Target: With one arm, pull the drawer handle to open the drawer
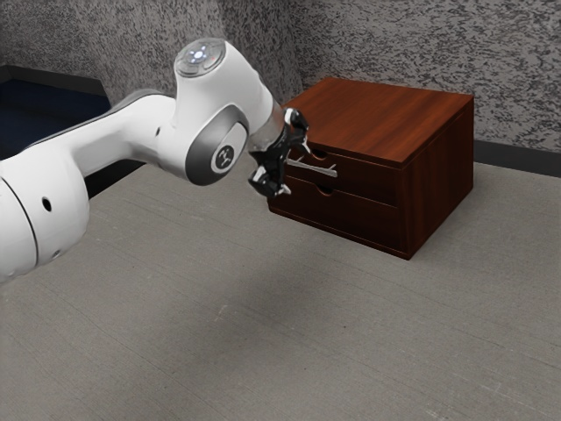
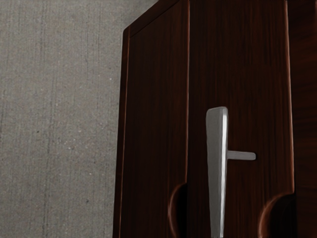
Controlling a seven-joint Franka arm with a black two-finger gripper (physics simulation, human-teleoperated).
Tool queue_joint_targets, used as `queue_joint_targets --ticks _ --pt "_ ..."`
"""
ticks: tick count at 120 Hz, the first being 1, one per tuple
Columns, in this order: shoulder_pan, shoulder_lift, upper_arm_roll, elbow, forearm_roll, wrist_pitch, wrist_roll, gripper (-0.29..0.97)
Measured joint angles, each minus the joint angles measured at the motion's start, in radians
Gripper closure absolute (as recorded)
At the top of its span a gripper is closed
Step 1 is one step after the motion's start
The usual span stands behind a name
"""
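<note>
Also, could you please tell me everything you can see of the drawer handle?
The drawer handle is a slim, silvery, metal-looking bar that tapers along its length, held off the dark wooden front of the upper drawer by a short stem. It lies level across that front, which looks shut. The open tool sits at the bar's end nearer the arm; whether it touches I cannot tell.

The counter (image 1: pixel 263 333) in front of the drawer cabinet (image 1: pixel 386 114) is open. Its silver handle (image 2: pixel 217 168) sticks out. A wall (image 1: pixel 394 44) stands behind.
</note>
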Motion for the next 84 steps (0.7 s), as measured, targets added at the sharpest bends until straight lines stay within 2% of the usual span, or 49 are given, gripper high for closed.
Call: queue_joint_targets --ticks 62,84 --pt "0.011 0.024 -0.001 -0.007 -0.001 0.102 0.0 0.12" --pt "0.016 0.024 -0.003 -0.015 -0.023 0.11 -0.002 0.12"
